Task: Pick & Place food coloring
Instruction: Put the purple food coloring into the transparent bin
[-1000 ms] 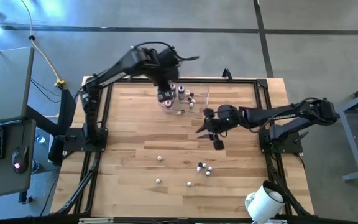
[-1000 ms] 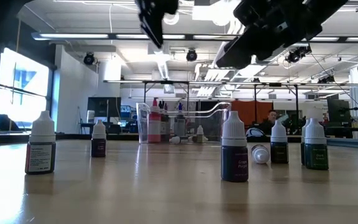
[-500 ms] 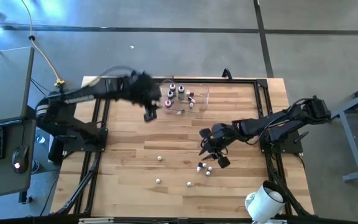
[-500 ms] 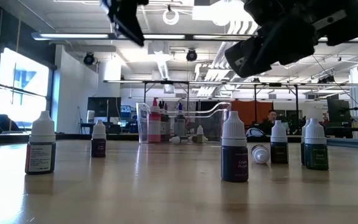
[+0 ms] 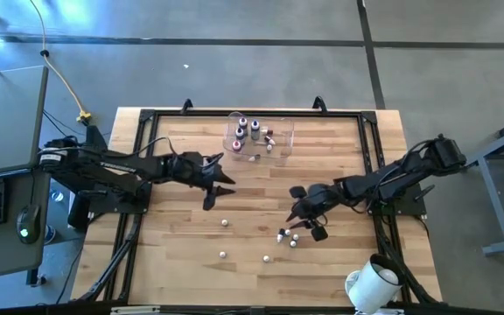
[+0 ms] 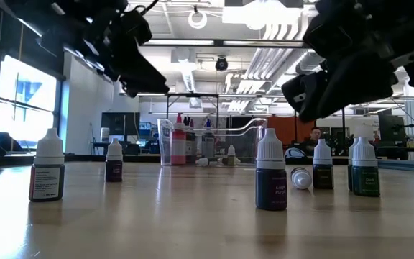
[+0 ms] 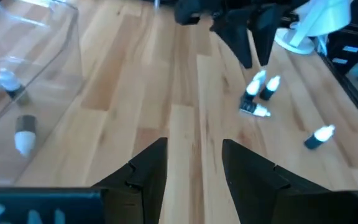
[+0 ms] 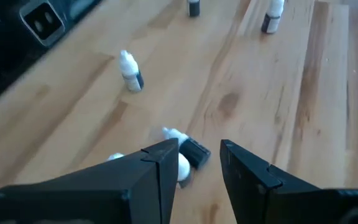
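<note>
Several tiny white-capped food coloring bottles stand or lie on the wooden table. A cluster of four (image 5: 289, 238) sits near the right; single bottles (image 5: 225, 222) stand toward the near edge. More bottles sit inside the clear tub (image 5: 257, 140) at the far edge. My right gripper (image 5: 301, 213) is open and hovers just above the cluster. In its wrist view a lying bottle (image 8: 190, 149) shows just ahead of the gap between its fingers (image 8: 160, 163). My left gripper (image 5: 222, 180) is open, above bare table at left of centre, and points toward the right gripper.
A big white cylinder (image 5: 371, 283) stands at the table's near right corner. A black frame (image 5: 147, 122) runs along the table's edges. Bare wood lies between the two grippers and in front of the tub. In the low view, bottles (image 6: 271, 171) stand in a row across the near side.
My left gripper has swung from above the tub toward the table's left and near side, coming lower, and has turned to point right. My right gripper has moved toward the near edge and down over the bottle cluster. No bottle has moved.
</note>
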Controlling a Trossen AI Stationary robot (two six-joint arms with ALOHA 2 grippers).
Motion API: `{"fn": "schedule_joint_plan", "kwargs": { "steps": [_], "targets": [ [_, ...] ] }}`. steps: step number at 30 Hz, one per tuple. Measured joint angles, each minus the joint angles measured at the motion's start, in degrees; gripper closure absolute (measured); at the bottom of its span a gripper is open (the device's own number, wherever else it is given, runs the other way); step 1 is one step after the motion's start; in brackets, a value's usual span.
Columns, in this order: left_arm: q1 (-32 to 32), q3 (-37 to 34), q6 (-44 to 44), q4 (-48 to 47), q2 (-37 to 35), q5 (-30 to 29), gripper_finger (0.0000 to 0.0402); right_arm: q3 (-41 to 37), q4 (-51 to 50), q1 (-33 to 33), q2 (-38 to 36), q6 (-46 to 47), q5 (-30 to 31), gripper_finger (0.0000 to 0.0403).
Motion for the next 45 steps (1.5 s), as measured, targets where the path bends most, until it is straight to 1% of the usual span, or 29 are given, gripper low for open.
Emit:
{"fn": "schedule_joint_plan", "kwargs": {
  "steps": [5, 8, 13, 16, 20, 26, 31, 35, 39, 43, 45],
  "targets": [
    [0.04, 0.19, -0.64, 0.81, 0.12, -0.37, 0.025, -3.65, 8.92, -0.03, 0.0, 3.9, -1.39, 0.028],
    [0.07, 0.21, -0.65, 0.93, 0.12, -0.8, 0.025, -4.07, 9.49, 0.38, 1.18, 4.89, -1.31, 0.0266],
    [0.06, 0.19, -0.97, 0.79, 0.12, -0.79, 0.025, -3.93, 16.43, 0.74, 8.62, 4.65, -1.56, 0.0242],
    [0.07, 0.21, -1.46, 0.59, 0.12, -0.27, 0.025, -3.89, 17.3, 0.39, 12.18, 4.93, -1.99, 0.0234],
    [0.06, 0.21, -1.48, 0.44, 0.12, -0.24, 0.025, -3.89, 19.21, -0.11, 16.2, 4.9, -5.4, 0.0233],
    [0.07, 0.21, -1.01, 0.42, 0.12, -0.28, 0.025, -3.85, 26.53, -0.15, 22.15, -1.5, -6.86, 0.0233],
    [0.05, 0.21, -0.99, 0.38, 0.12, -0.28, 0.025, -3.82, 30.69, -0.22, 25.13, -3.11, -6.91, 0.0234],
    [0.07, 0.21, -0.94, 0.36, 0.12, -0.28, 0.025, -3.81, 30.69, -1.4, 25.4, -2.98, -7.35, 0.0252],
    [0.04, 0.27, -0.83, 0.24, 0.14, -0.3, 0.025, -3.8, 31.3, -3.59, 25.51, -3.02, -10.35, 0.0295],
    [0.06, 0.28, -0.83, 0.2, 0.14, -0.31, 0.025, -3.96, 34.26, -6.26, 25.68, -2.91, -13.53, 0.0336],
    [0.05, 0.28, -0.83, 0.2, 0.14, -0.31, 0.025, -3.94, 37.08, -7.77, 25.45, -2.81, -14.66, 0.034]
  ]
}}
